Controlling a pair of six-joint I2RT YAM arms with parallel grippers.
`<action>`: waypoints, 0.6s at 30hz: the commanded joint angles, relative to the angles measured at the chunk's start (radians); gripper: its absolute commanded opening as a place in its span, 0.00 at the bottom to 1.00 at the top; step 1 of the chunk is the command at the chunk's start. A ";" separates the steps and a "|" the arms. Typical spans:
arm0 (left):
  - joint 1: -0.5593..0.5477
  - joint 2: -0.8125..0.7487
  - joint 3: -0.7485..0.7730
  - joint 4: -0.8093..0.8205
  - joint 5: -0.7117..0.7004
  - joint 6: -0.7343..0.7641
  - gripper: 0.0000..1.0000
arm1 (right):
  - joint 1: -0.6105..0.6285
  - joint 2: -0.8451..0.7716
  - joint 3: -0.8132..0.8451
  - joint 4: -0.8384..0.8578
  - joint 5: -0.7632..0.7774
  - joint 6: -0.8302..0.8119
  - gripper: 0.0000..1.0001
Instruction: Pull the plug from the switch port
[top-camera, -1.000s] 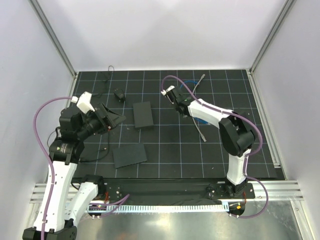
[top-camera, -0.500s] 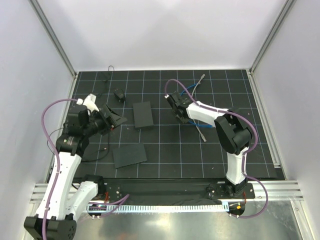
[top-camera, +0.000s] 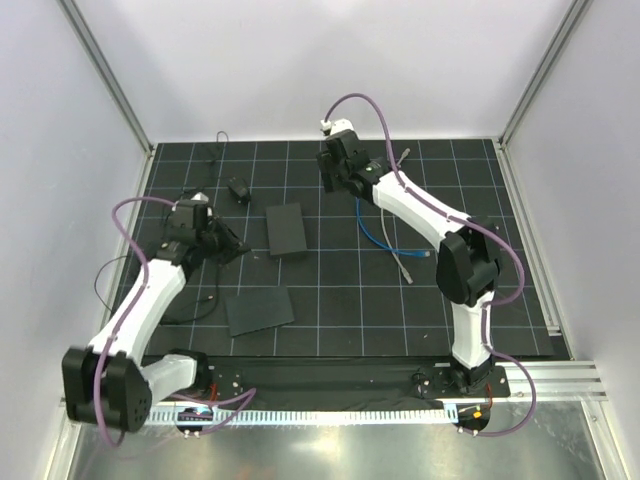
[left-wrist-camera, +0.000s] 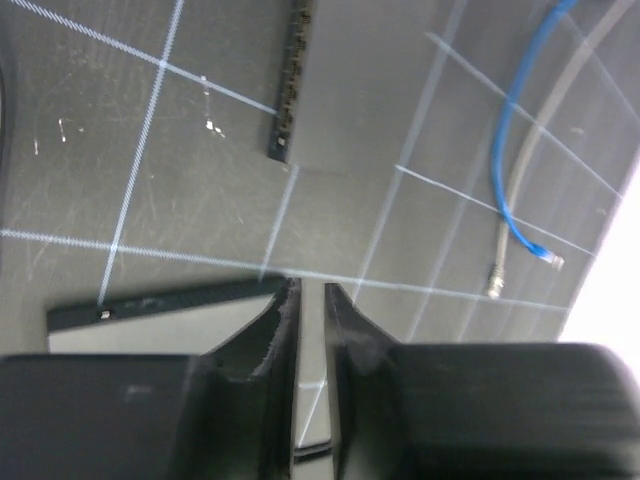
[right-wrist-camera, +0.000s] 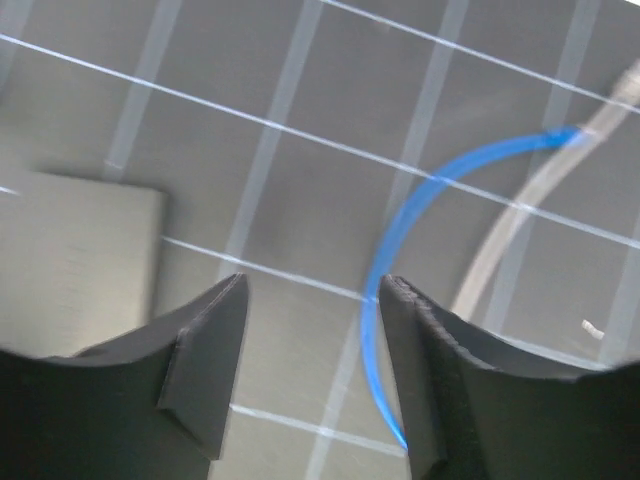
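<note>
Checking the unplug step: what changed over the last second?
Right tool swung off the blue cable toward the far edge and is now open and empty. The cable lies bare, its plug loose on the mat. Left arm dropped lower, while the left tool barely shifted. Switch and slab stayed put.

Gridded black table (top-camera: 350, 320) bears a box (top-camera: 287, 230), a slab (top-camera: 258, 311), blue cable (left-wrist-camera: 500, 160), grey cable (left-wrist-camera: 497, 262).
</note>
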 joint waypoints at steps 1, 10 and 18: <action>-0.044 0.114 0.030 0.097 -0.118 -0.032 0.11 | 0.000 0.067 0.012 0.118 -0.150 0.097 0.60; -0.070 0.293 -0.007 0.264 -0.316 -0.084 0.00 | 0.006 0.168 -0.049 0.266 -0.304 0.173 0.20; -0.125 0.527 0.085 0.333 -0.324 -0.092 0.00 | 0.007 0.237 -0.018 0.261 -0.363 0.191 0.13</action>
